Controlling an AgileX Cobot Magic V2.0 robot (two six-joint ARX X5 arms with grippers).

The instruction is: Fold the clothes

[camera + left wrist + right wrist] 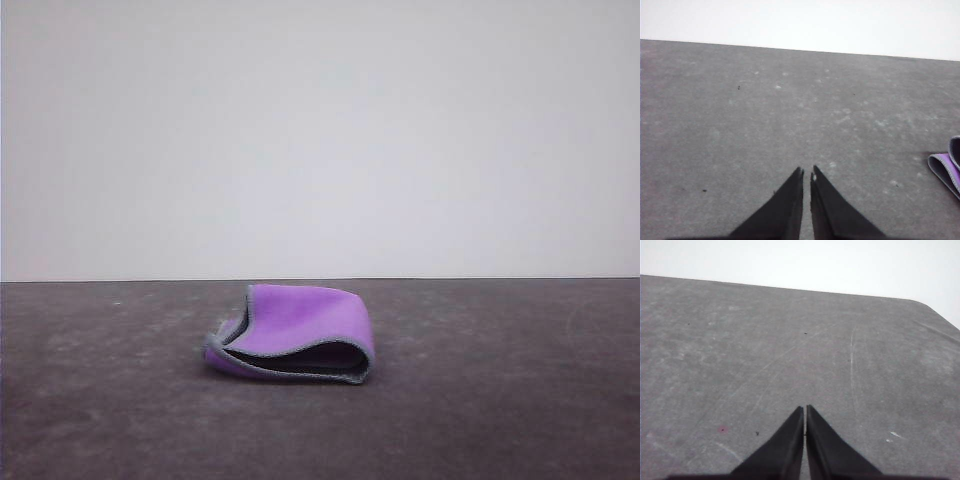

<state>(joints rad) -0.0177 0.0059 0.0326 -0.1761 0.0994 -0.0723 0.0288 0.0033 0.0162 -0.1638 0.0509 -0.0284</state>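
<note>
A folded purple cloth (300,330) with a grey border lies mid-table (520,400), nothing around it. The left gripper (807,172) and right gripper (805,409) hover closed and empty over bare tabletop. The cloth's edge shows in the left wrist view.

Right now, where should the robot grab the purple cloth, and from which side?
Probably the top layer's edge at the front of the cloth, coming from the robot's side. The cloth lies folded over, and its grey border gapes open there, so a finger could slip under. Both grippers, left and right, are shut.

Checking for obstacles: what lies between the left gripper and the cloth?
Nothing but bare grey table, in the left wrist view: left gripper shut, cloth off to one side.
</note>
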